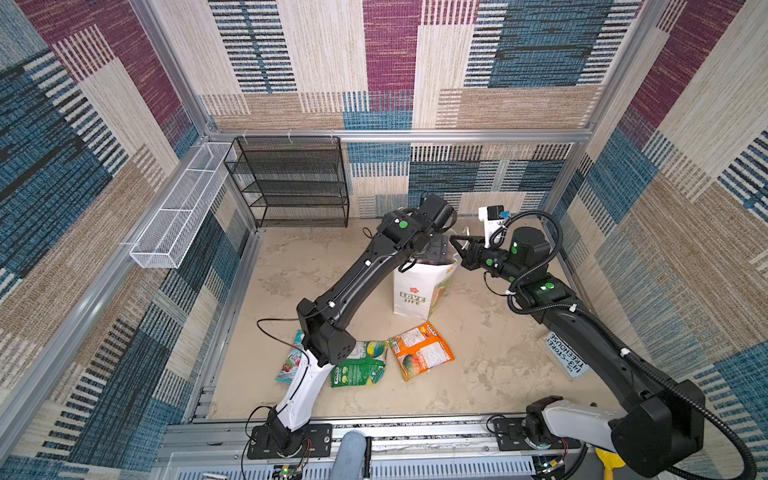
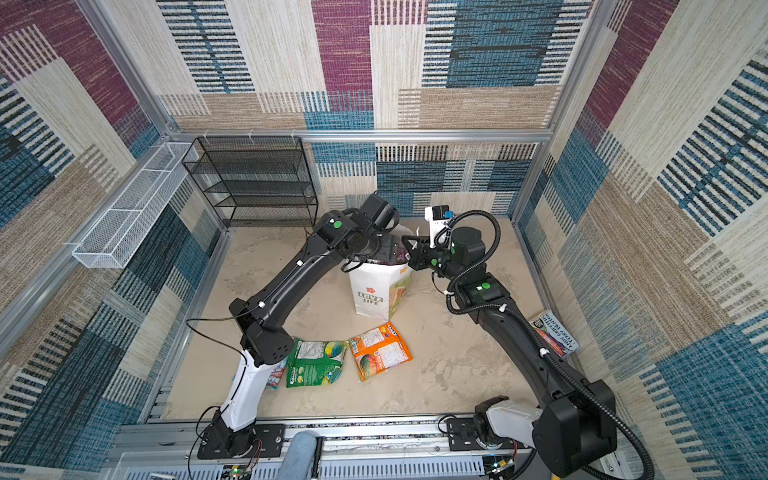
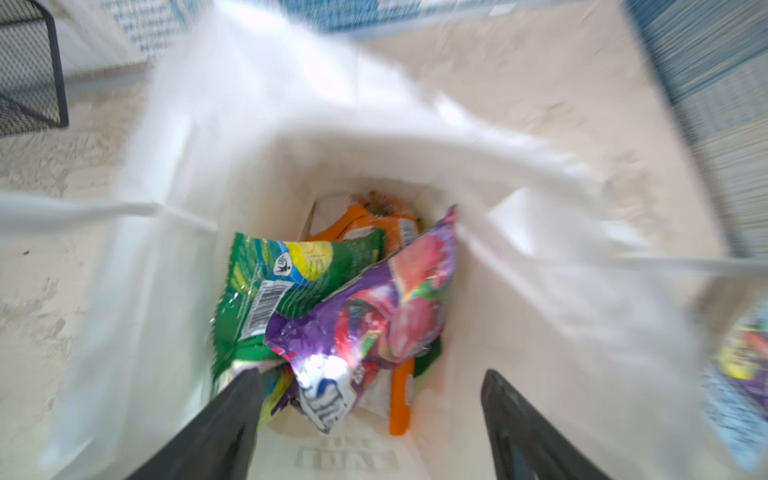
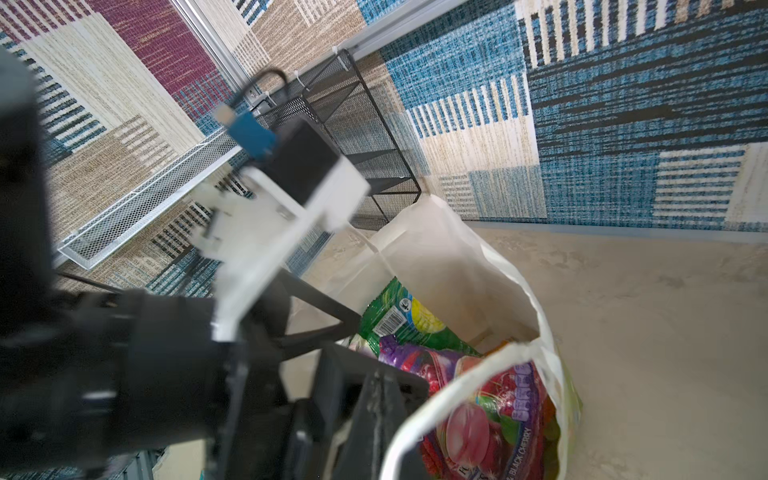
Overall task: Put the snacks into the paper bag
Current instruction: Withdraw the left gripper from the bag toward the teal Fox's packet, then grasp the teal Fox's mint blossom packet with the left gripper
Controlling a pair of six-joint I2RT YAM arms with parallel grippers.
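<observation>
While several snacks (image 3: pixel 353 316) are contained in the paper bag (image 1: pixel 415 291), three packets (image 1: pixel 422 351) are left outside; the left gripper (image 3: pixel 370 374) is spread empty, and the right gripper (image 1: pixel 455 240) is closed.

paper bag (image 1: pixel 401 279) white (red flower (image 1: pixel 413 290)) | orange packet (image 1: pixel 422 351) | green packet (image 1: pixel 361 368) | purple packet (image 3: pixel 374 316)

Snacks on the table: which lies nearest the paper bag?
The orange packet, in front of the paper bag; the green packet and teal-red packet lie farther left.
</observation>
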